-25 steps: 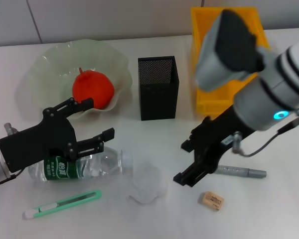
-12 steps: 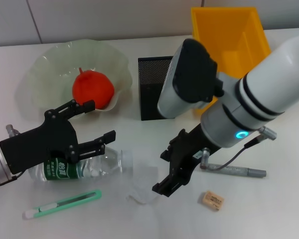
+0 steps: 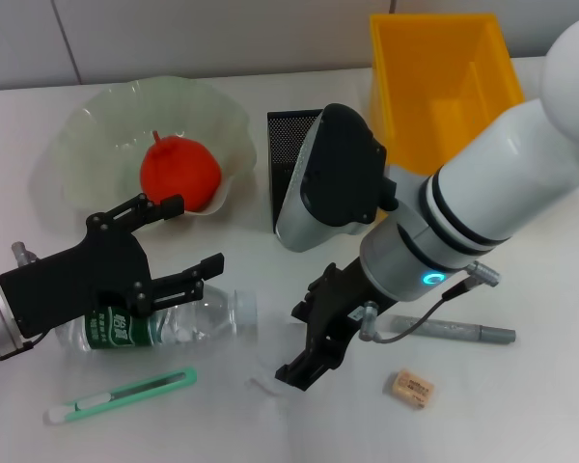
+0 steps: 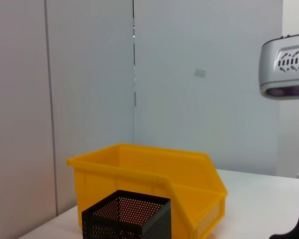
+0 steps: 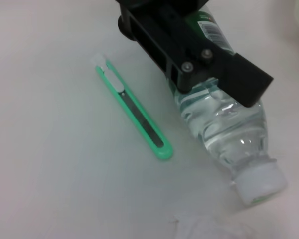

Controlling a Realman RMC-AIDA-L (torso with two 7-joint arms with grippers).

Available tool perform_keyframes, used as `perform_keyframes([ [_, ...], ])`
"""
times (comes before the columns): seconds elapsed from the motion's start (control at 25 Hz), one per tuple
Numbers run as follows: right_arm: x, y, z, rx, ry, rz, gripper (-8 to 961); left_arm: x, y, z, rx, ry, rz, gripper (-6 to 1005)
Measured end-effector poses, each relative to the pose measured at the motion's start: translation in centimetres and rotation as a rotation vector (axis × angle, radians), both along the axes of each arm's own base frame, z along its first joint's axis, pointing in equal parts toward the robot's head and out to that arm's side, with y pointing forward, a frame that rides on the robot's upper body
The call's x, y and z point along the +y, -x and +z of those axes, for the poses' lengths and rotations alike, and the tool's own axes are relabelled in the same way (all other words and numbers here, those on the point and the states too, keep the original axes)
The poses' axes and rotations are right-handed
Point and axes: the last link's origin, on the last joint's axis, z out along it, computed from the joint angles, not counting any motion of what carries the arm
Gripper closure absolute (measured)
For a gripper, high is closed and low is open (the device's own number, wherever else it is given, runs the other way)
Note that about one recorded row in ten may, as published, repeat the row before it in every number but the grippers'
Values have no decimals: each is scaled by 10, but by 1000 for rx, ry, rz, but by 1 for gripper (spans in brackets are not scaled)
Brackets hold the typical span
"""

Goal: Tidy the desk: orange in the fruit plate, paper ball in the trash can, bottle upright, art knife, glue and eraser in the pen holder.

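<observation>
The clear bottle (image 3: 169, 324) with a green label lies on its side at the front left. My left gripper (image 3: 199, 233) hangs open just over its labelled end; one of its black fingers (image 5: 214, 67) crosses the bottle (image 5: 224, 134) in the right wrist view. My right gripper (image 3: 301, 342) is open and low over the paper ball (image 3: 263, 384), which is mostly hidden beneath it. The orange (image 3: 179, 172) sits in the green glass fruit plate (image 3: 96, 135). The green art knife (image 3: 121, 395), the grey glue stick (image 3: 463, 334) and the tan eraser (image 3: 411, 388) lie on the table.
The black mesh pen holder (image 3: 291, 154) stands at the centre back, partly behind my right arm. The yellow trash bin (image 3: 444, 72) is at the back right. Both also show in the left wrist view, bin (image 4: 139, 172) behind holder (image 4: 127, 216).
My right arm has swung left and down from near the bin until its gripper covers the paper ball. The left arm and the bottle have stayed put.
</observation>
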Motion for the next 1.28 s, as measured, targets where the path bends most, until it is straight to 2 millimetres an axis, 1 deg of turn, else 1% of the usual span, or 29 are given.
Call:
perform_keyframes([
  [0.16, 2, -2, -6, 2, 6, -9, 186, 0, 1, 0, 2, 0, 2, 136],
  [0.48, 4, -1, -9, -10, 10, -3, 191, 0, 1, -1, 6, 2, -1, 137],
  [0.72, 6, -5, -11, -27, 16, -18, 303, 0, 0, -1, 8, 2, -4, 136],
  [0.88, 6, -4, -10, -25, 17, -16, 377, 0, 0, -1, 10, -1, -8, 136],
  [1.0, 6, 2, 4, -5, 12, -25, 449, 0, 0, -1, 10, -1, -8, 136],
  [1.04, 6, 2, 4, -5, 12, -25, 475, -1, 0, -1, 9, -1, -9, 136],
  [1.08, 5, 4, 11, 4, 10, -32, 502, -1, 0, -1, 9, -1, -9, 137],
  [1.12, 5, 7, 21, 16, 2, -40, 528, -1, 0, -1, 7, 1, -12, 137],
  [1.16, 5, 10, 44, 46, -24, -59, 536, -1, 0, 0, 7, 1, -12, 137],
  [1.2, 6, 12, 58, 66, -48, -70, 544, -1, 0, 0, 7, 1, -13, 137],
  [1.24, 6, 12, 58, 66, -48, -70, 551, -1, 0, 0, 7, 1, -13, 137],
  [1.28, 5, 12, 71, 80, -67, -85, 559, -1, 0, 0, 7, 2, -13, 137],
])
